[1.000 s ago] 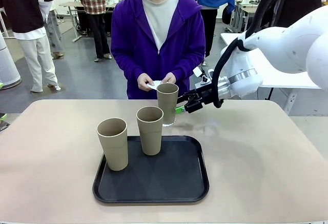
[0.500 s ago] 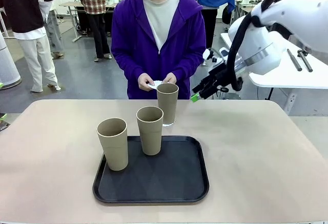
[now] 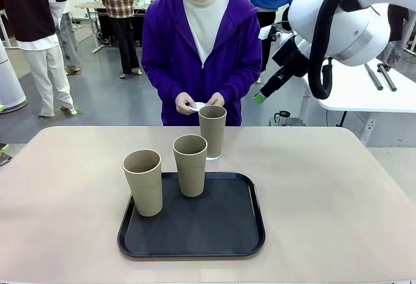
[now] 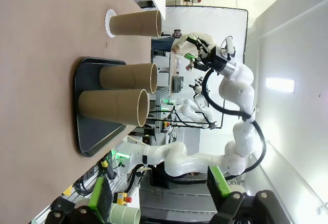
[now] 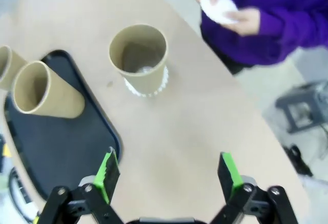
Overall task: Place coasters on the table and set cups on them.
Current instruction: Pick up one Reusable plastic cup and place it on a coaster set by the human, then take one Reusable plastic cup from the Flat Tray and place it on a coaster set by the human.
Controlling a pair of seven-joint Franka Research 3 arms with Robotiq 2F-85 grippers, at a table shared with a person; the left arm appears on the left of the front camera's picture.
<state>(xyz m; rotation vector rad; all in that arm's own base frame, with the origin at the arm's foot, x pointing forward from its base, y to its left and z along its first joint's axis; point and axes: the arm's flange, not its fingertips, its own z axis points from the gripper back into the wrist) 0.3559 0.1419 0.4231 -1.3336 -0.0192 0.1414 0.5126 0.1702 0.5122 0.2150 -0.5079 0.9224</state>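
Beige rounded tabletop (image 3: 325,193) before us: our left gripper (image 4: 159,190) has its fingers spread. Two tall tan tumblers (image 3: 190,164) sit on the black rectangular tray (image 3: 227,232), and a third tumbler (image 3: 212,130) stands beyond on a white scalloped paper doily (image 5: 164,80). Our right gripper (image 3: 260,97), fingers spread, has risen clear of it.

Three cups (image 3: 190,165) are shown in matte beige-tan, close to the lighter beige-tan of the table (image 3: 338,193). A tray (image 3: 224,229) is rendered in plain black. A coaster (image 5: 134,89) is seen in white with a scalloped edge, and a second coaster (image 5: 218,6) is also white. A purple hoodie (image 3: 162,50) is worn over a white shirt (image 3: 205,17). The right arm (image 3: 354,17) is coloured white, and the right pincer (image 5: 168,168) black with green pads.
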